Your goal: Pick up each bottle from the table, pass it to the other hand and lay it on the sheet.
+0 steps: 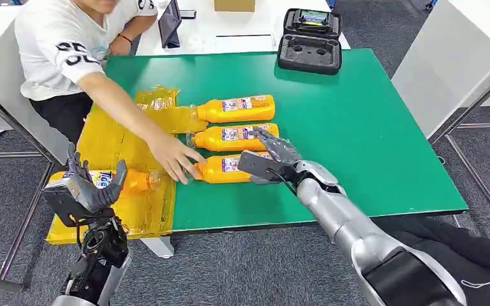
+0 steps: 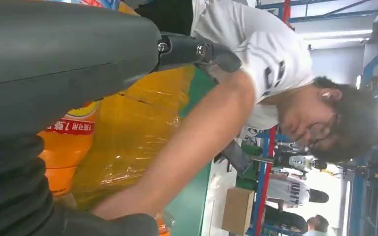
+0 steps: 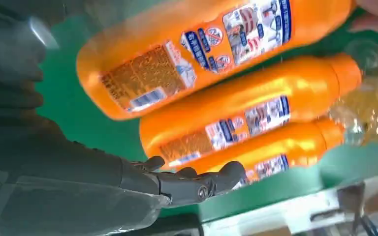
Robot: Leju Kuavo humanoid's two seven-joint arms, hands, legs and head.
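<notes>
The left hand is open and empty above one orange bottle on the yellow sheet. The right hand has its fingers spread, holding nothing, just over the nearest bottle on the green bench. Beyond the fingers lie the middle bottle and the farthest bottle. A person's hand touches the nearest bottle.

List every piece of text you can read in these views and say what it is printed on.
"Tide", partly covered, on the bottle under the left hand.
Red band with white characters on that bottle: too blurred to read.
Large dark letters on the person's white shirt: cut off, unreadable.
Labels on the three bottles on the table: small print, barcode and pictures, too small to read.
</notes>
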